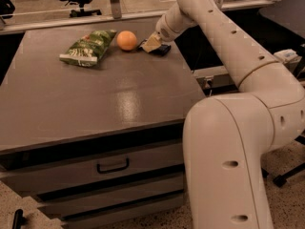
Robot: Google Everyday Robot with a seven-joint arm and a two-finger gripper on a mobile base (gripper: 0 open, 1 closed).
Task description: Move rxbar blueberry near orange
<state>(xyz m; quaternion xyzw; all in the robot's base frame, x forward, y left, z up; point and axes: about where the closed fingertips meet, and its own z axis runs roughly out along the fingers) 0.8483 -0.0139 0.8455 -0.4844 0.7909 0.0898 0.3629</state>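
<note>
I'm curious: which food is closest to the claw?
The dark blue bar: the claw sits right on it. The orange and green bag lie farther left.

Semi-gloss grey tabletop [95, 99], smooth pale plastic claw [154, 43] at its far edge, crinkly glossy chip bag [88, 47], smooth-skinned orange [126, 40]

Smooth cream arm [224, 37] with dark holes; gripper [153, 43], seemingly tan, beside the orange [127, 40].
</note>
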